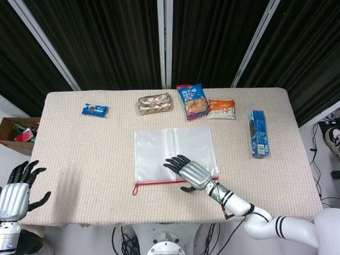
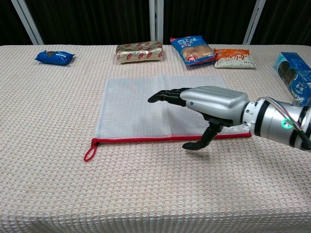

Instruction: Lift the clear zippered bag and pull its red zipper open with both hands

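Clear bag (image 1: pixel 170 154) flat, red zipper (image 2: pixel 146 140) closed.

right hand (image 2: pixel 214 103) over bag (image 2: pixel 141 109), snacks (image 2: pixel 139 51) behind

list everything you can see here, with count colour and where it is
clear zippered bag: 1, clear mesh, flat at table centre
red zipper: 1, red, along the bag's near edge, loop at its left end
small snack pack: 1, blue, far left
wrapped pack: 1, gold and red, far edge, left of centre
chip bag: 1, blue, far edge, centre
snack pouch: 1, orange and white, right of the chip bag
box: 1, blue, right side
table: 1, beige woven cloth
cardboard box: 1, brown, on the floor, left
left hand: black and silver, off the table's near left corner, open
right hand: black and silver, over the bag, fingers spread
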Robot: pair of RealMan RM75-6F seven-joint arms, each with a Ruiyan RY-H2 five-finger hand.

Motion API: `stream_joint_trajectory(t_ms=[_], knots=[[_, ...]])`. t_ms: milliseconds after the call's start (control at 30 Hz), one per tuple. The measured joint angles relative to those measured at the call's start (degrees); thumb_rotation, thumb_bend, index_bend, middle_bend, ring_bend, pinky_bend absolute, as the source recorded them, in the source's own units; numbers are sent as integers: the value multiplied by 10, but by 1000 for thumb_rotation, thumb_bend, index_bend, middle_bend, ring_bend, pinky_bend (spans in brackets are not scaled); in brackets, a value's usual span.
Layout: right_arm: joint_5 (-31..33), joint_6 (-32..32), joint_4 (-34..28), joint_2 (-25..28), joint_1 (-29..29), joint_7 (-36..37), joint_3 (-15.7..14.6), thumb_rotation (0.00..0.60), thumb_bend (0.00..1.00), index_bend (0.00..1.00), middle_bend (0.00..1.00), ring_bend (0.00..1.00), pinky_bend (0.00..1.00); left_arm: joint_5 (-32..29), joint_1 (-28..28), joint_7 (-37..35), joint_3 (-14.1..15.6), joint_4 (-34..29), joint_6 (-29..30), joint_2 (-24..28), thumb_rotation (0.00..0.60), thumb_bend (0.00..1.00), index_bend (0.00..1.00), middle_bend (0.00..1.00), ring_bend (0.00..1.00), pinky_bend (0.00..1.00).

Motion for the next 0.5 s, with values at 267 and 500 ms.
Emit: stream_joint_trajectory(t_ms=[267, 500], knots=[[59, -22, 78, -33, 37, -22, 36, 600, 160, 0, 0, 0, 0, -4, -4, -12, -1, 12, -8, -4, 600, 204, 253, 116, 63, 103], [73, -29, 54, -17, 61, -27, 45, 600, 163, 0, 8, 0, 0, -6, -5, -16, -1, 18, -11, -4, 600, 203, 253, 116, 63, 104]])
